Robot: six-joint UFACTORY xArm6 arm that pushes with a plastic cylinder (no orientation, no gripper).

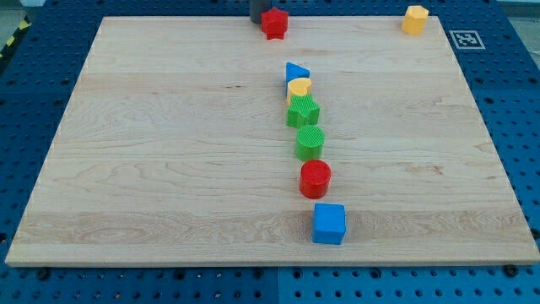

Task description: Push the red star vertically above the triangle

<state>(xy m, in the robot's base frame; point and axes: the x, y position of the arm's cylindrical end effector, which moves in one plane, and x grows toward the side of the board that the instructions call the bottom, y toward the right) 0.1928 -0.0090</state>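
The red star [274, 23] lies near the view's top edge of the wooden board [152, 152], a little left of the centre line. My tip [258, 19] is a dark rod end touching the star's left side at the top of the view. The blue triangle [296, 72] lies below the star and slightly to the right, at the head of a column of blocks.
Below the triangle run a yellow heart [299, 88], a green star [303, 111], a green cylinder [310, 142], a red cylinder [315, 179] and a blue cube [329, 224]. A yellow hexagon [414, 19] sits at the top right corner.
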